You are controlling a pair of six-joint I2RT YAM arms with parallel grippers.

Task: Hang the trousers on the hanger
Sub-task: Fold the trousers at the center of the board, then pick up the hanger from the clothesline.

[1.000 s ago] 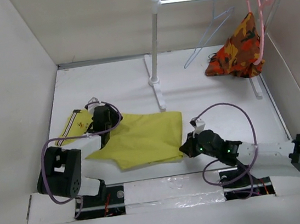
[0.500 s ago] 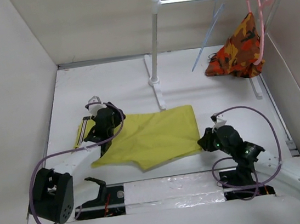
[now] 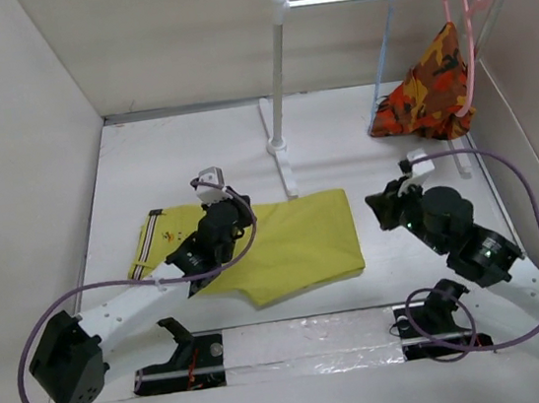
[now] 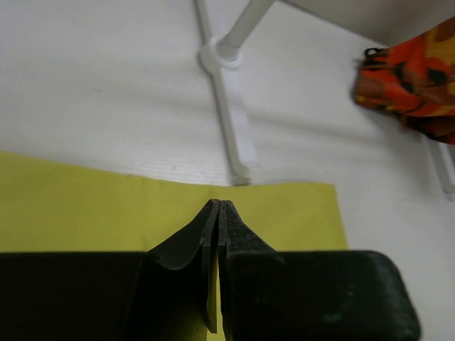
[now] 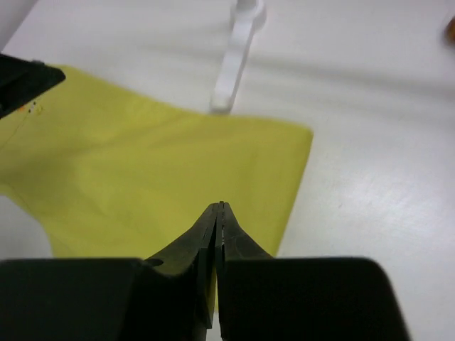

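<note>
The mustard-yellow trousers (image 3: 300, 242) lie folded flat on the white table, striped waistband (image 3: 148, 242) at the left. My left gripper (image 3: 240, 217) hovers over their middle, shut with nothing in it; in the left wrist view its tip (image 4: 219, 206) shows against the yellow cloth (image 4: 85, 206). My right gripper (image 3: 378, 209) is just right of the trousers' right edge, shut and empty; in the right wrist view its tip (image 5: 220, 207) sits above that end of the cloth (image 5: 142, 170). The pale-blue hanger (image 3: 384, 47) hangs edge-on from the rail.
A white clothes rack (image 3: 277, 71) stands at the back, its foot (image 3: 285, 171) reaching to the trousers' far edge. A pink hanger (image 3: 465, 27) carrying an orange camouflage garment (image 3: 426, 93) hangs at the rail's right end. White walls enclose the table.
Both grippers let go of the trousers and shut empty. The left moved right over the cloth, the right rose up and away. The trousers slid right and lie flatter. The blue hanger swung edge-on.
</note>
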